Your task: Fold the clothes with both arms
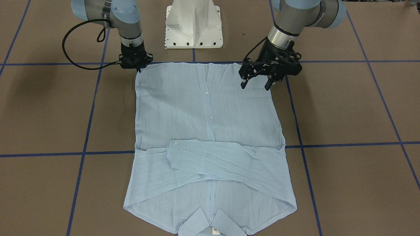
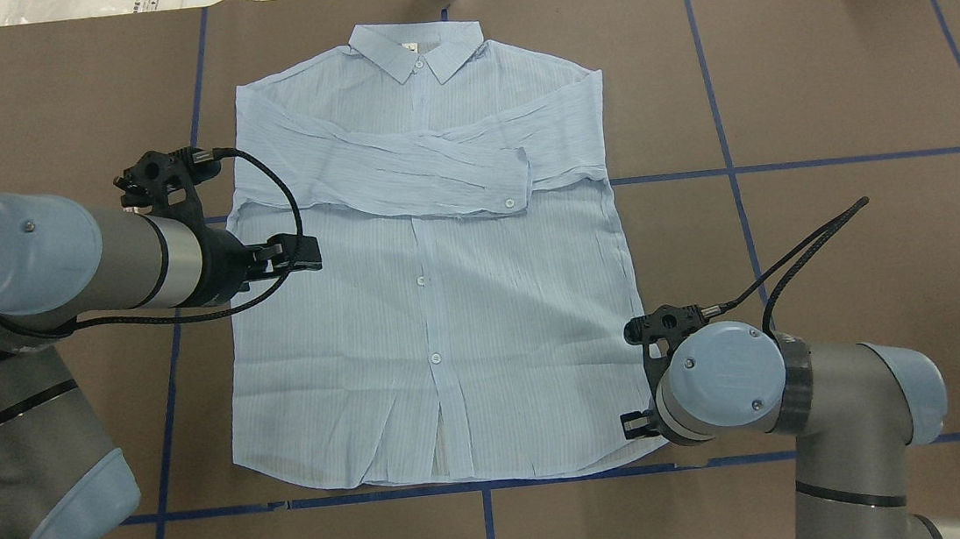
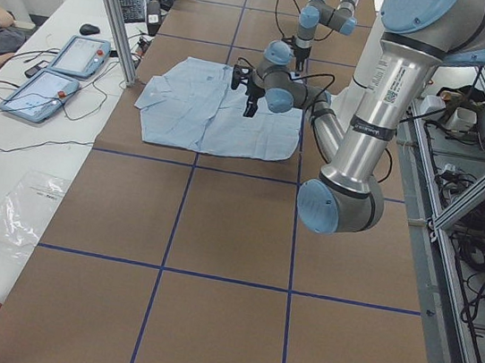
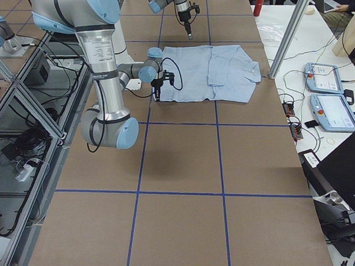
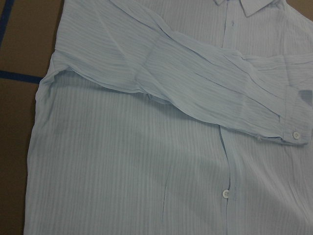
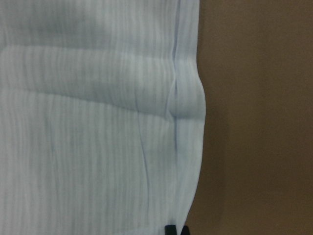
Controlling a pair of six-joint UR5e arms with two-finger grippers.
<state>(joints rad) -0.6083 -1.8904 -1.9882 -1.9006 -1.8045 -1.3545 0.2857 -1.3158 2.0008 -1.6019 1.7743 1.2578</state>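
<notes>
Right gripper — grip on shirt unclear.

1. A pale blue shirt lies flat and fills most of the view.
2. One sleeve is folded across its front, and the cuff on the right has a white button.
3. Another small button sits lower down.
4. Brown worktop with a blue line shows on the left.

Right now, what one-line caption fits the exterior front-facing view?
Pale blue shirt lies flat, sleeves folded across its chest; left gripper open over one hem corner, right gripper at the other.
</notes>
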